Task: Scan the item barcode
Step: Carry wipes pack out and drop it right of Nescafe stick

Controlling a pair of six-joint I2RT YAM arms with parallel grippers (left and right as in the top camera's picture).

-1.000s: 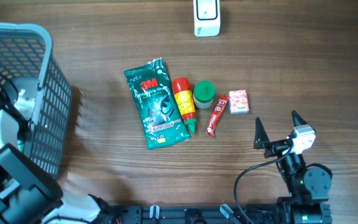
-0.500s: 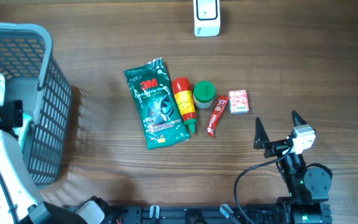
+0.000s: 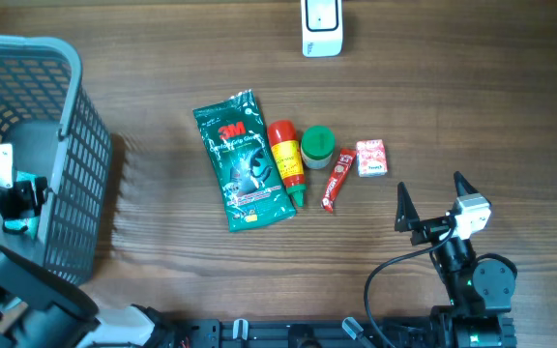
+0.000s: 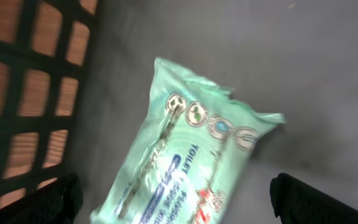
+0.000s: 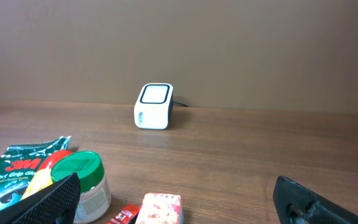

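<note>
Left gripper (image 4: 179, 202): spread wide and empty, hanging inside the grey basket (image 3: 75, 174).
Pale green packet (image 4: 191, 168): lying loose on the basket floor, directly below the left gripper, touching neither finger.
Right gripper (image 3: 429, 182): fingers wide apart, holding nothing, well above the bench (image 3: 472, 87).
Scanner (image 3: 322, 26): upright at the far edge, well ahead of the right gripper and to its left.
Row of goods: 3M pouch (image 3: 245, 159), red bottle (image 3: 286, 159), green-lidded jar (image 3: 317, 145), red sachet (image 3: 337, 179) and small box (image 3: 371, 158), just ahead-left of the right gripper.
</note>
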